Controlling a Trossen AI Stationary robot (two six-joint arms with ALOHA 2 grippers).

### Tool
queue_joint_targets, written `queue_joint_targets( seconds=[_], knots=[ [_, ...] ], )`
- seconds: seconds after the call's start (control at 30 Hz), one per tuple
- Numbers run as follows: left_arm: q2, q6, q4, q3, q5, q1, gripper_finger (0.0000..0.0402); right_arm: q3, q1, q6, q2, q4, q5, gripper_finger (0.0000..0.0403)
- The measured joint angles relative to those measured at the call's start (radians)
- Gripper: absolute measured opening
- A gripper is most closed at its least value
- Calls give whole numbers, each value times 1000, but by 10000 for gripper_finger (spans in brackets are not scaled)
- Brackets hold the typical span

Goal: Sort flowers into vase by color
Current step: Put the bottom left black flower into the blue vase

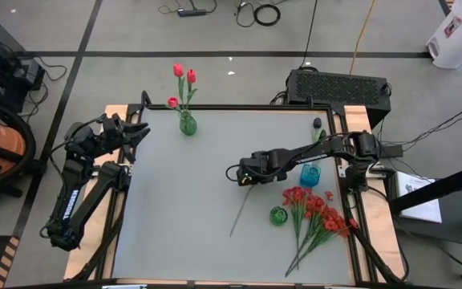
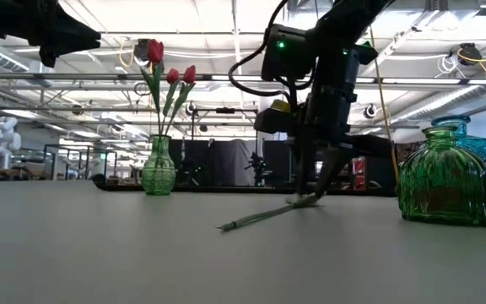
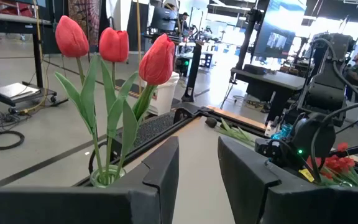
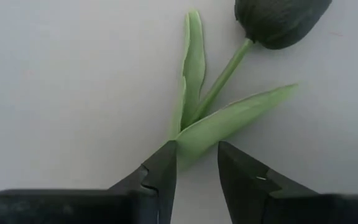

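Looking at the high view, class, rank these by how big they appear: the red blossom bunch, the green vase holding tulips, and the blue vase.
1. Red blossom bunch, clearly the largest.
2. Green vase holding tulips and blue vase: these look about alike from above, so I would not rank one over the other.
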Motion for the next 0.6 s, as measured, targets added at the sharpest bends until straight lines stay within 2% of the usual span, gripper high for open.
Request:
queue_joint_targets(
  seconds=[0.43, 0.6],
  knots=[
    [0, 0, 0, 0, 0, 0, 118, 1, -2, -11, 0, 40, 0, 109],
    [0, -1, 0, 0, 0, 0, 118, 1, -2, -14, 36, 78, -13, 109]
  ],
)
